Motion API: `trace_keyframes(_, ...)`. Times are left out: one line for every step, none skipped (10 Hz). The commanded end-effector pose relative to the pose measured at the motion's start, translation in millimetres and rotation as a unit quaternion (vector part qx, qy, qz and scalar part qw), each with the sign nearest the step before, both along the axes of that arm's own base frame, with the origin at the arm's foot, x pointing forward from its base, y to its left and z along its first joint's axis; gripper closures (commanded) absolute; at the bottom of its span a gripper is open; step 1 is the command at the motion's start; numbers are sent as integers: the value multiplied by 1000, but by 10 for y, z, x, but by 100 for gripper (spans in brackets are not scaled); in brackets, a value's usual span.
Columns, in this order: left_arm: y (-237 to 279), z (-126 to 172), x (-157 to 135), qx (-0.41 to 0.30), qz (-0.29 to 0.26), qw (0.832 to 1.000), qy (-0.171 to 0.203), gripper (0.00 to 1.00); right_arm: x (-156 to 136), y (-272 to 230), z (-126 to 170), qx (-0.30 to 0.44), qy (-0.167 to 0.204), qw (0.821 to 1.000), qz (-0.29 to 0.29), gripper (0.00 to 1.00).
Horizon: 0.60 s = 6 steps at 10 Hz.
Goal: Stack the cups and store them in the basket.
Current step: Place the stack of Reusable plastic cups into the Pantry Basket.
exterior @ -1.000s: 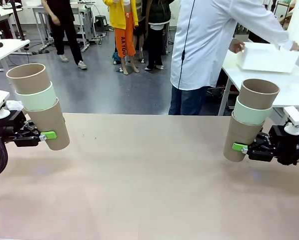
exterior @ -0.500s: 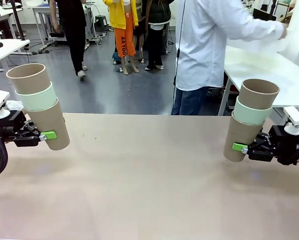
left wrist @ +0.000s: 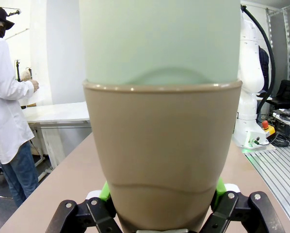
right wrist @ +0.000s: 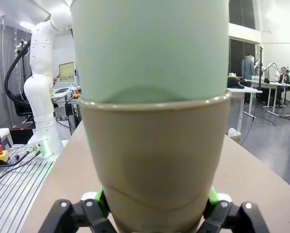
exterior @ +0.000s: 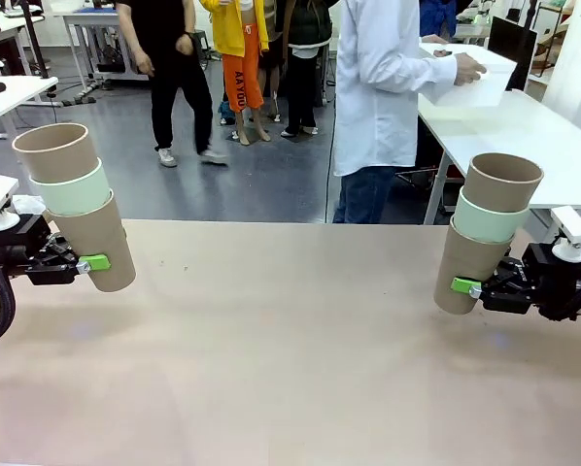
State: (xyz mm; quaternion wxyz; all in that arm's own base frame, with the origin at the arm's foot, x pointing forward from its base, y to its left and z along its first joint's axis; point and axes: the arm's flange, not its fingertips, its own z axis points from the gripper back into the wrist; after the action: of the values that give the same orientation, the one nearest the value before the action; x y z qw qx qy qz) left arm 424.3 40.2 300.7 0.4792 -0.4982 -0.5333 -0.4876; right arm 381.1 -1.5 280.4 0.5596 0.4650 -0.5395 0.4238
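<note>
**Both stacks gripped; basket at far bench**

Your left gripper [exterior: 88, 262] was clamped on the tilted left stack [exterior: 77, 209] of three cups. Your right gripper [exterior: 463, 286] was clamped likewise on the right stack [exterior: 487, 233]. A person [exterior: 383, 87] held the basket [exterior: 480, 89] at the far bench [exterior: 533, 136].

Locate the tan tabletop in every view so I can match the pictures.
Front view: the tan tabletop fills the lower half, between the two cup stacks.
Left wrist view: tabletop runs away at lower left, beside the left tool's stack of tan and mint green tumblers.
Right wrist view: tabletop flanks the right tool's stack, broadest at right.
Shared landmark: those stacks, at the front view's left and right edges.
</note>
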Motion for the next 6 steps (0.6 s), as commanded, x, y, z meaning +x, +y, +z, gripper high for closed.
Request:
trace_keyframes(-13, 43, 7, -3, -3, 1000, -6, 16, 18, 17, 51, 0, -1, 1000, -2, 16)
trace_keyframes(-13, 43, 7, -3, -3, 1000, -6, 16, 18, 17, 51, 0, -1, 1000, -2, 16)
trace_keyframes(-13, 43, 7, -3, -3, 1000, -6, 16, 18, 17, 51, 0, -1, 1000, -2, 16)
trace_keyframes(-13, 43, 7, -3, -3, 1000, -6, 16, 18, 17, 51, 0, -1, 1000, -2, 16)
trace_keyframes(-13, 43, 7, -3, -3, 1000, -6, 16, 18, 17, 51, 0, -1, 1000, -2, 16)
trace_keyframes(-13, 43, 7, -3, -3, 1000, -6, 16, 18, 17, 51, 0, -1, 1000, -2, 16)
